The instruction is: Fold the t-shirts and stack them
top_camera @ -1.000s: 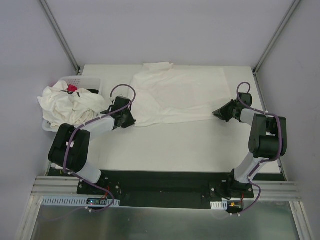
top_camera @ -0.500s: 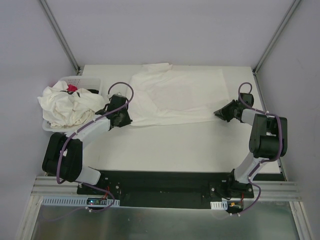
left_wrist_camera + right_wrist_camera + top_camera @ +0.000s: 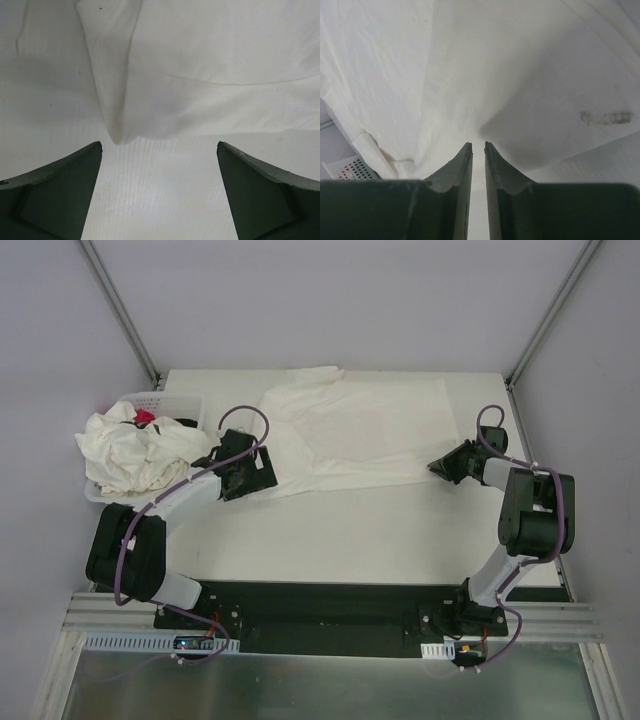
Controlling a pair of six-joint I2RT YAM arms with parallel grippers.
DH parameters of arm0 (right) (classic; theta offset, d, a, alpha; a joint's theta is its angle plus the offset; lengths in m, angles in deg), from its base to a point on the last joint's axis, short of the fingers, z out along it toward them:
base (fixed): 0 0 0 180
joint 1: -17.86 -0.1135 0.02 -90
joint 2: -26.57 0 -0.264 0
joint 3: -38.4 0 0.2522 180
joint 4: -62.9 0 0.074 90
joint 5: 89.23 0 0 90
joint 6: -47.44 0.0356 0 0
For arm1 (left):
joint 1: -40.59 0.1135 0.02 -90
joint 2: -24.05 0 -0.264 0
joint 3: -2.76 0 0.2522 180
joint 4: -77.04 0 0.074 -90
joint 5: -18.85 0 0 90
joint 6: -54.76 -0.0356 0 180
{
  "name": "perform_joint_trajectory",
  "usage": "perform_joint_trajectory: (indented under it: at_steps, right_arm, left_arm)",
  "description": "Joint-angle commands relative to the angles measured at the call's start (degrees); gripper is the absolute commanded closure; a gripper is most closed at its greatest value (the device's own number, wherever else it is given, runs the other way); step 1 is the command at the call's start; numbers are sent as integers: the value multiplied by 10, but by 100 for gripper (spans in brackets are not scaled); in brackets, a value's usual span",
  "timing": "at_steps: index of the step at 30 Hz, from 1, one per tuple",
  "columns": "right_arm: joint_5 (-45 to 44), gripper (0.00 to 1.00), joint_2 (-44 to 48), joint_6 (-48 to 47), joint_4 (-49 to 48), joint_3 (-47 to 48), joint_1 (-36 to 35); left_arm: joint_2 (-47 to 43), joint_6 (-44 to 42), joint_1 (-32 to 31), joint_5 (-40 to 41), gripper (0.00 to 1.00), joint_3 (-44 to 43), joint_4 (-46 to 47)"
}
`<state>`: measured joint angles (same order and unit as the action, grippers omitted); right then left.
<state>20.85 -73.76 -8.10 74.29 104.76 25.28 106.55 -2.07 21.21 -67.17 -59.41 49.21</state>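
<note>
Off-white, one spread t-shirt [image 3: 370, 435], one shirt heap [image 3: 130, 455], one basket [image 3: 170, 400]

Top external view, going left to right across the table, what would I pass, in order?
heap of t-shirts in the white basket → left gripper → spread t-shirt → right gripper
</note>
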Motion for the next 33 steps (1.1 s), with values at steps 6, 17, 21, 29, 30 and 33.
perform_joint_trajectory:
  at_steps: [6, 17, 21, 29, 30, 33]
  right_arm:
    - [22, 82, 23, 25, -45, -7, -6]
    - [33, 85, -45, 50, -55, 42, -127]
    - [25, 85, -49, 53, -53, 47, -149]
    - [29, 85, -83, 55, -55, 58, -147]
    - [31, 86, -88, 56, -56, 60, -146]
    - [31, 85, -95, 55, -57, 67, -134]
  left_arm:
    - [5, 3, -12, 2, 4, -144, -10]
    - [198, 30, -79, -78, 7, -285, 68]
    - [245, 36, -99, -104, 7, -335, 76]
    - [268, 59, -118, -129, 9, -320, 98]
    - [261, 61, -118, -126, 8, -313, 99]
    - [243, 66, -118, -125, 9, -282, 101]
